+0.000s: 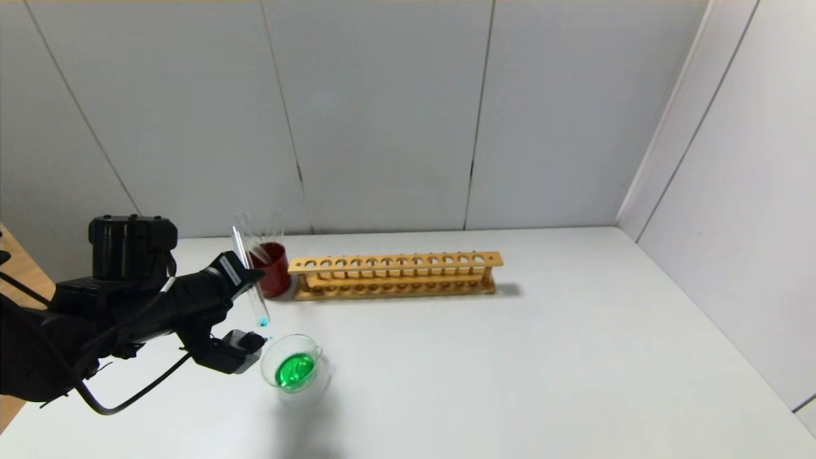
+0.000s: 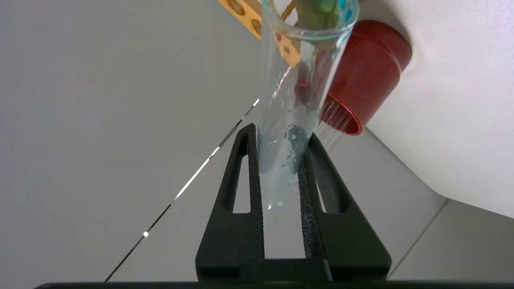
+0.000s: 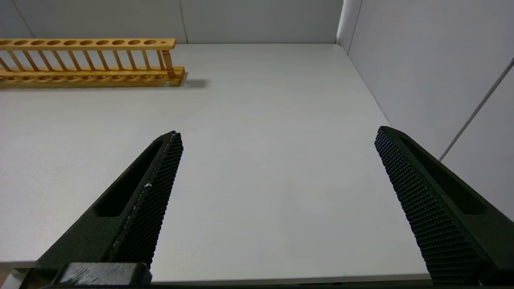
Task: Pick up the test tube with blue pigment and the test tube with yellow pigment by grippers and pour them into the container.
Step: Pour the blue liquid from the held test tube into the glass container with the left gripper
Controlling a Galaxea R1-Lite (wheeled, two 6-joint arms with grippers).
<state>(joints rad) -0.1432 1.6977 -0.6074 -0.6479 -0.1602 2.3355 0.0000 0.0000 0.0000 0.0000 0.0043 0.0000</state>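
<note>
The left tool, clamped on the blue tube, tips its mouth over the container to drain; the right tool idles with its fingers apart.

**Glass, wood and matt black plastic**

The test tube with blue pigment is clear, glossy glass, wet with droplets inside. The container is the same clear glass, holding shiny green liquid. The red cup looks like smooth, opaque plastic with a soft sheen. The test tube rack is pale varnished wood. The left gripper and right gripper are matt black plastic, their pads roughly knurled. The table is smooth, matt white.
</note>
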